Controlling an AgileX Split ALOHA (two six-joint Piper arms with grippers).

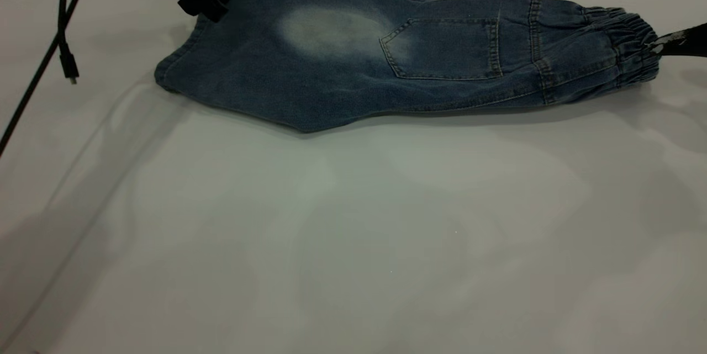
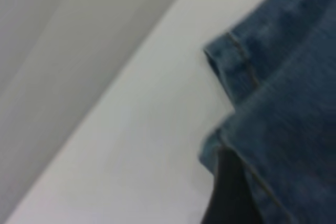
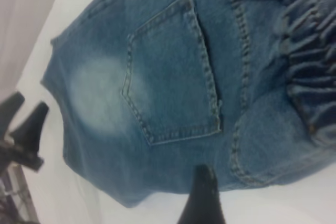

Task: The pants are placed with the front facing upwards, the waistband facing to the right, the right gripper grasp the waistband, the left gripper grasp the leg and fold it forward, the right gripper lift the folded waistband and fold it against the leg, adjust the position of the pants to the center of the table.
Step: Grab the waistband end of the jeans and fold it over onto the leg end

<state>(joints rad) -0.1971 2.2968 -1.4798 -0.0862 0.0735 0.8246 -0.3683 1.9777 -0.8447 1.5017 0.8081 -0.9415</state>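
The small blue denim pants (image 1: 409,61) are already folded in half the long way, one leg lying on the other. The square back pocket and a pale faded patch face up. They lie at the far side of the big white surface (image 1: 353,243), waistband to the right. The black right gripper (image 1: 657,17) has open jaws above the waistband. The black left gripper (image 1: 212,9) touches the leg hem; its jaws are open. Folding the waistband over and moving the pants to the middle are left.

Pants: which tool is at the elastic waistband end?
The right tool, open above the gathered waistband at the pants' right end. The left tool is at the leg hem instead.
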